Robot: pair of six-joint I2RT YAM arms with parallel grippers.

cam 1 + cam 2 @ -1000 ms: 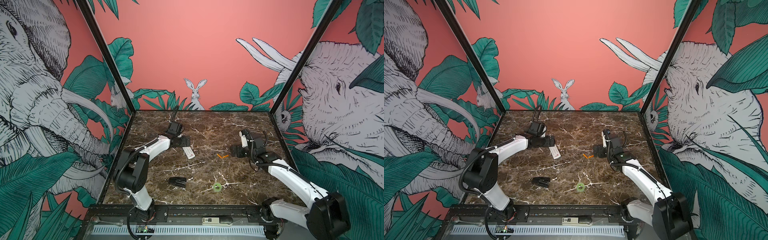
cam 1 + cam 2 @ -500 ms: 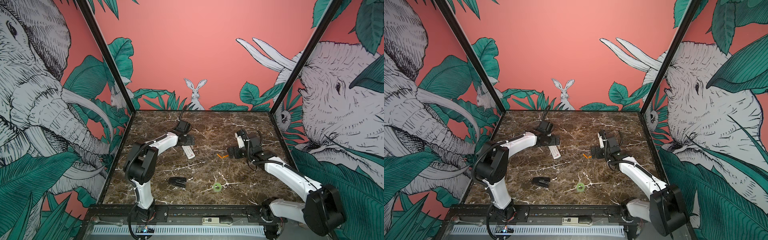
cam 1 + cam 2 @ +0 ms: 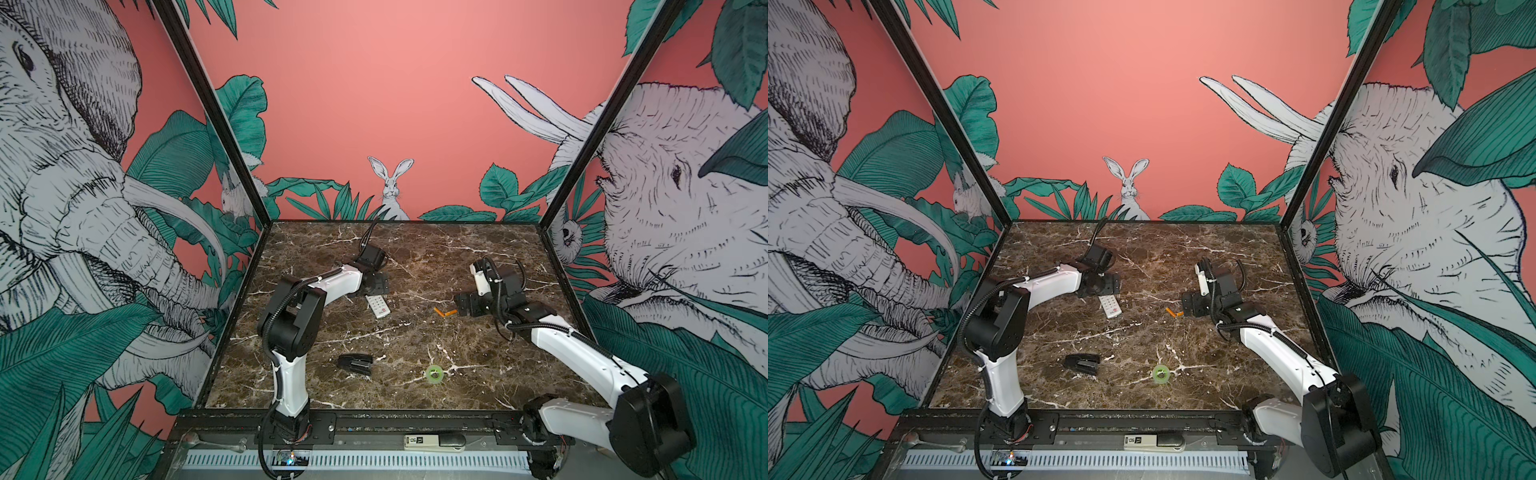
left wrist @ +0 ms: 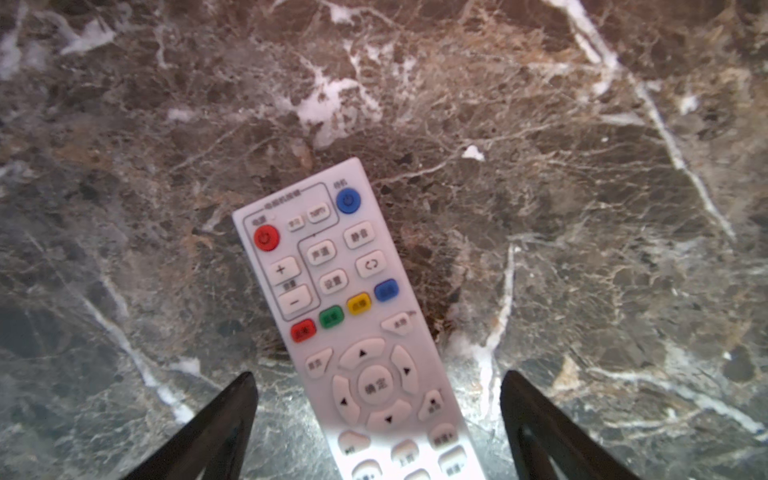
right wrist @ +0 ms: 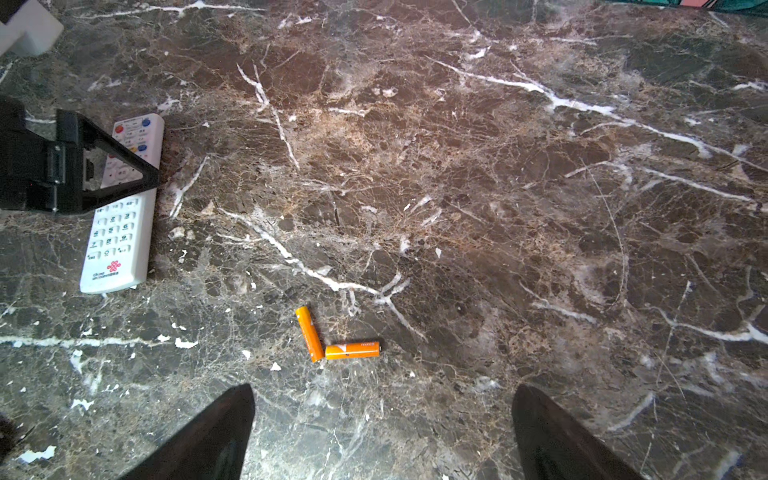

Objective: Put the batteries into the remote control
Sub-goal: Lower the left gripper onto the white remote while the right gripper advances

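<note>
**Desk:** What do the top views give you?

**Me:** In both top views the remote control (image 3: 377, 306) lies buttons-up on the marble table (image 3: 415, 257), left of middle. My left gripper (image 3: 379, 286) is low over its far end. The batteries (image 3: 444, 312) lie to its right, apart from it, with my right gripper (image 3: 460, 309) just beside them. A black stapler (image 3: 354, 365) and a green tape ring (image 3: 434, 372) sit nearer the front, well clear of both arms.

**Desk:** And the left wrist?

**Me:** My fingers (image 4: 232, 399) are spread, one on each side of the remote control (image 4: 349, 299), with bare marble showing on both sides, so they hold nothing. I read that as lining up a side grip. With the buttons up, I judge the battery bay is underneath and the remote control needs turning over.

**Desk:** Right wrist?

**Me:** Fingers (image 5: 232, 411) wide apart and empty. The two batteries (image 5: 352, 350) lie just ahead of them in an L, ends touching or nearly so. That worries me, because closing on one could nudge the other. Nothing lies on the table between them and the remote control (image 5: 118, 241).
</note>
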